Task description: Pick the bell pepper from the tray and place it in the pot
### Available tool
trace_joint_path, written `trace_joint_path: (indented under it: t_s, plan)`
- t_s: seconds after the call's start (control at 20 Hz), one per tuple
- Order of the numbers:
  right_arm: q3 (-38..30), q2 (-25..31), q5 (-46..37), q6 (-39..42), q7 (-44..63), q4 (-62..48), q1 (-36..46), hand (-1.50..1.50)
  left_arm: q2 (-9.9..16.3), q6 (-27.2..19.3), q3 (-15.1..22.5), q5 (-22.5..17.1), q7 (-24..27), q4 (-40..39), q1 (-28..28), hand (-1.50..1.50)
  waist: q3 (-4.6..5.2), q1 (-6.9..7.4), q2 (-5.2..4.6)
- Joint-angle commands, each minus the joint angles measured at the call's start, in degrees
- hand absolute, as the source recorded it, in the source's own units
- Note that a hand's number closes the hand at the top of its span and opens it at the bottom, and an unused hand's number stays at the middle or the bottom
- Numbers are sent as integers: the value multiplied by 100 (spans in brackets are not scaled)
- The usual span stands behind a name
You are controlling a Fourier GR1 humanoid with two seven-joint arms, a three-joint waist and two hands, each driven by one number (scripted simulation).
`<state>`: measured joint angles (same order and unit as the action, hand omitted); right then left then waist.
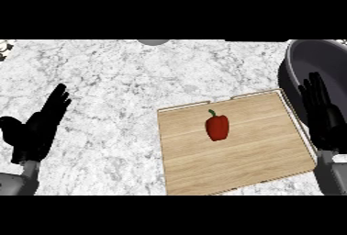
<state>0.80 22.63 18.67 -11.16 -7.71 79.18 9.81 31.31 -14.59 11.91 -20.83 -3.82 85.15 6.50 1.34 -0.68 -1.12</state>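
Observation:
A red bell pepper (217, 127) with a green stem lies near the middle of a wooden tray (251, 160) on the marble counter. A dark grey pot (313, 59) stands at the far right, just beyond the tray's right corner. My right hand (324, 117) is open with straight fingers, at the tray's right edge and in front of the pot, well to the right of the pepper. My left hand (37, 128) rests open at the left edge, fingers up, far from the tray.
A grey round object (154, 41) peeks in at the top edge of the counter. Bare marble counter (108, 82) spreads between my left hand and the tray.

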Motion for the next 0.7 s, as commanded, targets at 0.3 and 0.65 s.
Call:
trace_joint_path:
  t_s: [0.3, 0.65]
  plan:
    - [972, 1871, -2024, 1156, -711, -265, 1493, 150, -258, -226, -253, -37, 68, 209, 535, 0, 65, 467, 102]
    - [379, 565, -1427, 1553, -2907, -2654, 2156, -150, -400, -422, -504, -28, -163, 610, 347, 0, -143, 233, 86]
